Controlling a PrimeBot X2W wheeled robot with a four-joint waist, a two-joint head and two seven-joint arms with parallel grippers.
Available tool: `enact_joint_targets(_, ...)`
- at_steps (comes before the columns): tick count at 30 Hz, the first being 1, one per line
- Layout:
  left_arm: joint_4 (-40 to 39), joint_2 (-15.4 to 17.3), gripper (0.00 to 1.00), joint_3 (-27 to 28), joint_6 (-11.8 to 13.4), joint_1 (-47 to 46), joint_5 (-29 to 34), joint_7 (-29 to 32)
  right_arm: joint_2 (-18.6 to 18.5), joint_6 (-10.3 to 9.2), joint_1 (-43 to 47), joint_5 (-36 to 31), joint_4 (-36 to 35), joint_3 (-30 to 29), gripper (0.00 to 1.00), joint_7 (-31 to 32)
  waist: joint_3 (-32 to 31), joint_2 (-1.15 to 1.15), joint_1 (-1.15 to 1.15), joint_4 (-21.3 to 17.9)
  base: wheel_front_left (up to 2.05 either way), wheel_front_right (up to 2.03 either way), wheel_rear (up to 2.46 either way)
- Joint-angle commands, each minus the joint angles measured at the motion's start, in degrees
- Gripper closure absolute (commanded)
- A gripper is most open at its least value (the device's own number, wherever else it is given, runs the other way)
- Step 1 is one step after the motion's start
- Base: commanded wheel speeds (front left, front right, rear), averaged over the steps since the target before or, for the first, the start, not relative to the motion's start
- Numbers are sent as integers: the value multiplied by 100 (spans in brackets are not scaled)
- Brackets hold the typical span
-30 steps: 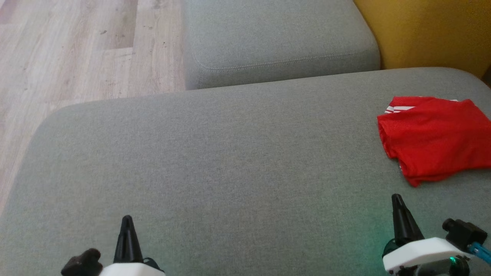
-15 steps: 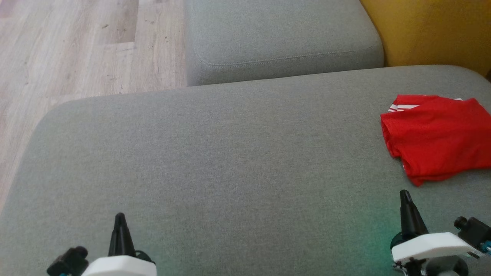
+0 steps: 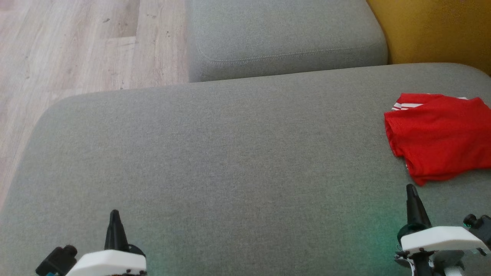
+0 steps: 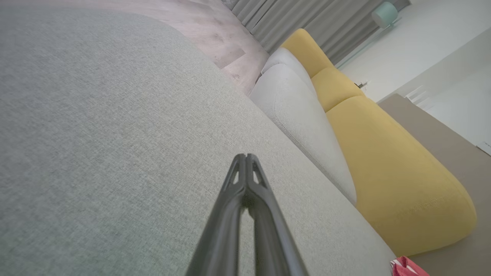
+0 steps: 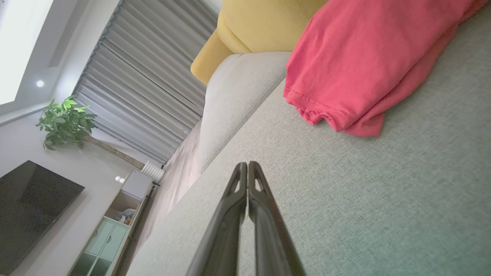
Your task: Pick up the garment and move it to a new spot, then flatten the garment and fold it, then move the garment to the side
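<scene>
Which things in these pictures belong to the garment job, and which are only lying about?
Belong to the job: red garment, grey cushion under it, left end effector, right end effector (both shut, empty).
Only lying about: yellow sofa, wood floor, potted plant, television, curtains.

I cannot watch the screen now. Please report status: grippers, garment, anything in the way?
Left gripper shut, empty. Right gripper shut, empty, short of the garment. Red garment lies folded on the grey cushion, right side. Only bare cushion between.
</scene>
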Motion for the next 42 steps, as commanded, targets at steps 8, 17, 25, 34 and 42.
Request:
enact_joint_targets(8, -139, 20, 100, 296, -149, -441, -619, 153, 29, 22, -390, 630, -257, -98, 100, 159, 50, 0, 0, 30, 0, 0, 0)
enact_joint_targets(17, -127, 19, 100, 425, -264, -524, -1182, 304, 63, 25, -451, 1190, -295, -207, 100, 308, 100, 0, 0, 61, 0, 0, 0)
enact_joint_targets(25, -115, 18, 100, 541, -366, -598, -1684, 440, 94, 28, -505, 1690, -329, -305, 100, 441, 145, 0, 0, 88, 0, 0, 0)
enact_joint_targets(34, -102, 16, 100, 672, -481, -682, -2248, 594, 128, 31, -567, 2252, -368, -415, 100, 590, 195, 0, 0, 118, 0, 0, 0)
enact_joint_targets(42, -90, 14, 100, 788, -583, -757, -2749, 730, 159, 33, -621, 2752, -402, -512, 100, 723, 240, 0, 0, 145, 0, 0, 0)
